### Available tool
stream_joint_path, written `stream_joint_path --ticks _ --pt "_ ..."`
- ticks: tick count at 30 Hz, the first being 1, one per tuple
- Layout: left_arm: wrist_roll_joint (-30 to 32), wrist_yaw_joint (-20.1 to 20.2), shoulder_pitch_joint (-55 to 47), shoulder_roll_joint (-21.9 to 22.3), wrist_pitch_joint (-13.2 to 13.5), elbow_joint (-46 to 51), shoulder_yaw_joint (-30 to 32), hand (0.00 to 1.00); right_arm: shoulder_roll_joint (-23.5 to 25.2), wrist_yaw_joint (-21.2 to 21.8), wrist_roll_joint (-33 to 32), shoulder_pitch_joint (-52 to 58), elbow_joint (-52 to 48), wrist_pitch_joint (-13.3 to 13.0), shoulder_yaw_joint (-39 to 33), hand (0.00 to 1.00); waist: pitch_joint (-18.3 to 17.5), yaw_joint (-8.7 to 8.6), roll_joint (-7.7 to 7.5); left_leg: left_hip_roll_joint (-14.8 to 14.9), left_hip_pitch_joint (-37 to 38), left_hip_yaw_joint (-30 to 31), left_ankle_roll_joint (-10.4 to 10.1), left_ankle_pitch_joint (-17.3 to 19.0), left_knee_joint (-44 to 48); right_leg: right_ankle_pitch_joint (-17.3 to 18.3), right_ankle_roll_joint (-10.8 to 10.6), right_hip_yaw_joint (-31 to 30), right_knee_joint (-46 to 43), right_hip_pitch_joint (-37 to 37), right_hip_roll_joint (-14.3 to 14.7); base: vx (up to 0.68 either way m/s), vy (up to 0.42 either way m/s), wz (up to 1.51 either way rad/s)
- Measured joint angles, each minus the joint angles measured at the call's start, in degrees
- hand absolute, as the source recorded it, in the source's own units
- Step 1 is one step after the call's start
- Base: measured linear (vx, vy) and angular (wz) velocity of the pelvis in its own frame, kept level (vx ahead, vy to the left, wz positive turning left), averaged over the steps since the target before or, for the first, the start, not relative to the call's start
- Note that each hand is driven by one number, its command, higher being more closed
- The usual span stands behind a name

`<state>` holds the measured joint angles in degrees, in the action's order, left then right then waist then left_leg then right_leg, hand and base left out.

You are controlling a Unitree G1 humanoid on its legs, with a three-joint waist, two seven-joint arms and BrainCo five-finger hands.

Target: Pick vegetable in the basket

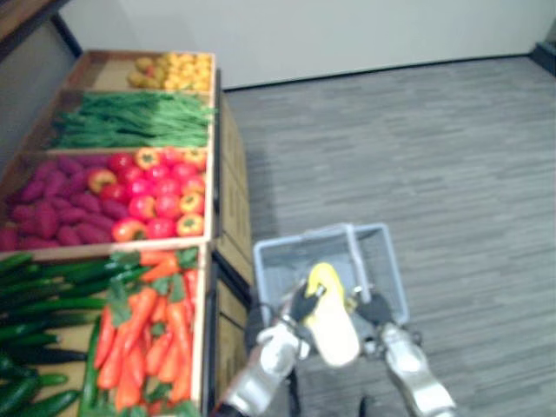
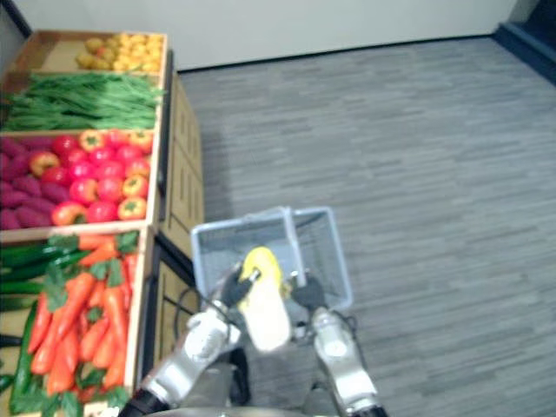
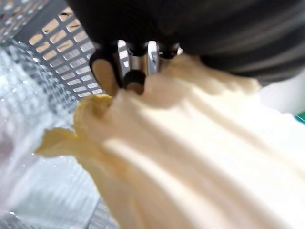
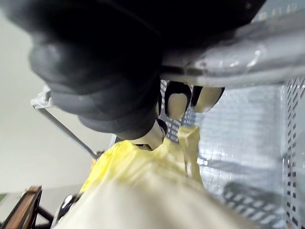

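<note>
A pale yellow-white leafy cabbage hangs over the near edge of a grey wire basket, its leafy end pointing into the basket. My left hand is shut on the cabbage from the left; in the left wrist view the dark fingertips press into the cabbage above the basket mesh. My right hand is curled round the basket's handle, just right of the cabbage. The basket floor that shows holds nothing else.
A wooden stall stands at the left with crates of carrots, cucumbers, red and yellow tomatoes, purple sweet potatoes, green beans and yellow produce. Grey carpet spreads to the right.
</note>
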<state>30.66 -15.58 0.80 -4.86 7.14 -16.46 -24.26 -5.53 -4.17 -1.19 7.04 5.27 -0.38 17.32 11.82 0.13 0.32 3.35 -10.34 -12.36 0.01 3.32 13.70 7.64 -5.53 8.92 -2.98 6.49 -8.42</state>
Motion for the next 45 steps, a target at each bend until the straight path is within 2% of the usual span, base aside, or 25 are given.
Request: stream_joint_path --ticks 2,3,5,7,9,10,11,13,16,18,20,21,22,25,28,31,32,33,35,36,37,38,40,42,45 --pt "1.19 -0.12 1.39 -0.18 -0.75 0.0 0.31 1.0 -0.05 0.83 0.03 -0.6 -0.59 -0.12 0.99 1.0 0.08 0.31 -1.56 -1.47 0.04 -1.4 1.48 0.79 0.4 -0.98 -1.51 -0.1 1.43 0.89 -1.64 0.3 0.146 0.1" --pt "1.62 -0.16 1.44 -0.17 -1.15 0.02 0.42 0.0 0.57 1.48 0.05 -0.43 -0.59 -0.19 1.2 1.0 0.06 0.35 -2.2 -2.4 2.07 -3.25 2.39 1.48 0.23 -1.0 -1.54 -0.99 0.72 1.86 -2.96 0.27 0.122 -0.12" --pt "1.73 -0.34 1.1 -0.12 -1.18 0.19 0.51 0.0 0.46 2.29 0.04 0.07 -0.61 -0.29 1.26 1.0 0.04 0.46 -2.16 -2.75 5.29 -5.09 2.85 2.27 -1.18 -0.86 -1.77 -2.62 -3.62 1.21 -3.74 0.22 0.101 -0.53" --pt "1.97 -0.33 1.2 -0.08 -1.22 0.18 0.42 0.0 0.4 2.7 -0.03 1.11 -1.08 -0.52 1.7 1.0 0.05 0.19 -2.18 -2.58 9.55 -6.15 2.34 3.97 -4.6 0.32 -3.52 -3.29 -14.96 -3.14 -4.24 0.18 0.106 -0.62" --pt "2.17 -0.39 1.39 -0.9 -1.93 -0.02 0.22 0.0 0.52 3.56 -0.35 2.88 -2.11 -0.54 1.8 1.0 0.12 -0.5 -4.93 -4.14 14.48 -6.31 2.86 5.71 -7.13 -0.68 -4.37 -3.46 -36.7 -11.99 -7.79 0.2 0.109 -0.22" --pt "2.18 -0.42 1.36 -1.35 -2.42 -0.15 -0.15 0.0 0.63 3.65 -0.8 3.37 -2.1 -0.53 1.94 1.0 0.03 -0.82 -5.6 -4.37 15.58 -6.21 3.08 6.12 -7.19 -0.2 -4.05 -3.67 -40.66 -13.45 -8.81 0.21 0.058 0.17" --pt "2.2 -0.55 1.11 -2.0 -2.83 -0.28 -0.29 0.0 0.64 4.02 -1.44 3.84 -2.11 -0.52 2.55 1.0 0.09 -1.43 -5.58 -4.26 17.05 -5.55 3.17 6.6 -7.23 1.59 -1.87 -3.61 -44.45 -15.37 -8.96 0.18 0.017 0.36" --pt "3.34 -1.47 1.52 -2.2 -2.89 -0.34 0.09 0.0 0.54 4.18 -1.54 3.89 -2.23 -0.54 3.57 1.0 -0.11 -1.6 -5.79 -3.8 17.59 -4.12 2.94 6.7 -7.6 4.09 -0.97 -2.23 -43.27 -18.23 -8.8 0.25 -0.02 0.46" --pt "4.41 -2.23 1.95 -2.18 -2.92 -2.24 -0.01 0.0 0.87 4.22 -1.78 4.0 -2.39 -0.53 3.34 1.0 -0.17 -1.69 -4.97 -2.05 17.44 0.3 1.53 7.46 -7.36 4.85 0.31 -2.35 -30.69 -19.54 -6.63 0.2 -0.151 0.61" --pt "5.68 -2.35 2.13 -2.12 -3.51 -4.53 -0.04 0.0 0.38 4.3 -3.45 4.34 -2.36 -0.54 3.26 1.0 -0.26 -1.76 -3.38 0.9 16.83 3.98 -0.99 8.48 -6.76 3.62 -0.59 -6.72 -19.25 -19.48 -2.7 0.25 -0.347 0.89" --pt "6.68 -2.49 2.45 -2.28 -3.6 -5.93 0.03 0.0 0.62 4.49 -4.03 5.61 -2.82 -1.02 3.11 1.0 -1.01 -1.85 -4.54 1.32 15.16 8.51 -3.28 9.66 -5.19 0.53 -0.44 -15.02 -10.88 -18.8 -1.58 0.23 -0.407 1.17" --pt "6.71 -2.69 2.6 -2.02 -3.65 -6.97 0.03 0.0 1.36 4.65 -4.05 6.67 -2.64 -1.1 2.39 1.0 -0.92 -2.22 -4.58 1.71 14.18 12.58 -5.02 10.5 -4.45 -3.53 -4.44 -18.55 -10.81 -17.61 -0.42 0.23 -0.451 1.47" --pt "6.72 -2.83 2.12 -1.02 -4.02 -7.37 0.05 0.0 0.69 4.81 -4.02 8.07 -2.61 -1.09 0.46 1.0 -1.09 -2.44 -1.8 4.1 13.33 15.33 -6.18 10.54 -4.12 -1.33 -3.55 -17.06 -13.77 -16.91 2.06 0.22 -0.434 1.42" --pt "6.66 -3.18 1.91 -0.8 -3.95 -7.7 0.71 0.0 0.78 4.65 -3.98 10.78 -2.38 -0.87 -3.13 1.0 -1.1 -2.74 -0.63 6.82 11.34 20.62 -8.22 9.37 -2.45 3.59 -2.65 -21.08 -22.17 -17.32 5.48 0.19 -0.315 1.43" --pt "5.98 -3.24 0.33 0.66 -2.52 -6.45 3.52 0.0 0.86 4.63 -3.75 10.23 -1.89 -1.0 -4.99 1.0 -1.46 -2.32 -0.19 10.17 6.96 23.82 -9.91 4.82 -2.95 4.84 -0.54 -14.14 -20.05 -16.57 7.23 0.09 -0.3 1.21" --pt "5.15 -3.45 -2.61 1.69 -1.37 -0.56 6.11 0.0 1.97 3.79 -3.14 7.85 4.83 -1.09 -9.37 1.0 -1.49 -1.52 -0.07 10.26 2.5 21.66 -7.07 -2.68 -4.98 5.32 1.21 -4.35 -15.48 -12.73 5.29 0.02 -0.229 1.64" --pt "3.18 -4.24 -3.23 2.47 -1.15 1.74 8.77 0.0 2.83 2.18 -3.13 7.71 7.91 -1.1 -14.76 1.0 -1.59 -1.68 0.38 10.47 1.34 13.26 -3.45 -2.4 -3.11 4.72 2.56 1.24 -12.61 -10.02 4.08 -0.01 -0.142 2.01" --pt "2.84 -4.41 -3.4 2.69 -1.18 2.32 9.85 0.0 2.86 1.49 -3.13 7.7 8.99 -1.1 -16.65 1.0 -1.59 -1.62 0.71 10.73 0.54 9.53 -2.64 -1.35 -0.79 4.67 2.63 2.72 -12.02 -9.36 3.83 -0.02 -0.081 1.94" --pt "0.89 -4.81 -3.35 1.8 -1.51 4.28 14.81 0.0 2.36 -2.6 -3.16 7.72 14.6 -0.82 -26.14 1.0 -1.43 -1.73 2.51 12.59 -1.26 -11.31 0.02 3.27 9.44 4.66 2.68 11.72 -11.06 -5.59 2.34 -0.02 -0.001 2.26" --pt "0.88 -4.82 -3.5 0.64 -1.6 6.31 16.09 0.0 1.78 -4.63 -3.18 7.89 17.13 -0.51 -30.73 1.0 -1.64 -1.87 3.1 12.34 -1.6 -16.0 0.3 2.11 8.8 4.7 2.7 15.2 -11.23 -4.3 2.0 -0.01 0.045 2.19" --pt "0.88 -4.83 -3.82 -0.16 -1.58 7.74 16.29 0.0 1.78 -5.45 -3.19 7.75 18.35 -0.35 -32.98 1.0 -1.93 -1.69 3.63 11.33 -1.3 -16.47 0.33 1.23 7.01 4.77 2.79 16.82 -11.03 -3.67 1.68 -0.04 0.088 2.04" --pt "0.86 -4.82 -4.51 -2.06 -1.32 10.15 16.51 0.0 2.02 -7.22 -3.32 7.64 20.04 -0.37 -37.0 1.0 -1.75 -1.72 2.54 7.66 -0.34 -16.52 0.38 -1.06 0.22 4.76 2.78 20.64 -9.88 -2.44 -0.11 0.02 0.128 1.84" --pt "0.08 -4.81 -4.55 -3.08 -1.11 11.53 17.5 0.0 2.58 -9.32 -3.31 6.62 24.08 -0.4 -42.3 1.0 -1.68 -1.68 2.61 7.41 0.64 -20.62 1.44 1.87 2.39 4.48 2.28 26.28 -8.79 -0.03 -1.58 0.08 0.149 1.74" --pt "-1.28 -4.44 -4.46 -3.27 -1.03 12.2 17.4 0.0 2.03 -10.83 -3.79 6.47 28.73 -0.08 -47.35 1.0 -1.61 -1.61 2.72 4.96 1.77 -17.07 2.23 2.31 0.64 4.48 2.31 30.73 -12.95 2.15 -3.28 0.06 0.149 1.41" --pt "-3.53 -3.97 -3.46 -5.19 -0.97 13.46 15.34 0.0 2.31 -11.86 -4.68 7.47 33.03 0.03 -52.6 1.0 -1.89 -2.01 1.14 -0.74 3.75 -9.97 3.1 1.43 -4.46 3.72 3.86 26.49 -29.49 -1.87 -9.67 0.04 0.18 1.41"
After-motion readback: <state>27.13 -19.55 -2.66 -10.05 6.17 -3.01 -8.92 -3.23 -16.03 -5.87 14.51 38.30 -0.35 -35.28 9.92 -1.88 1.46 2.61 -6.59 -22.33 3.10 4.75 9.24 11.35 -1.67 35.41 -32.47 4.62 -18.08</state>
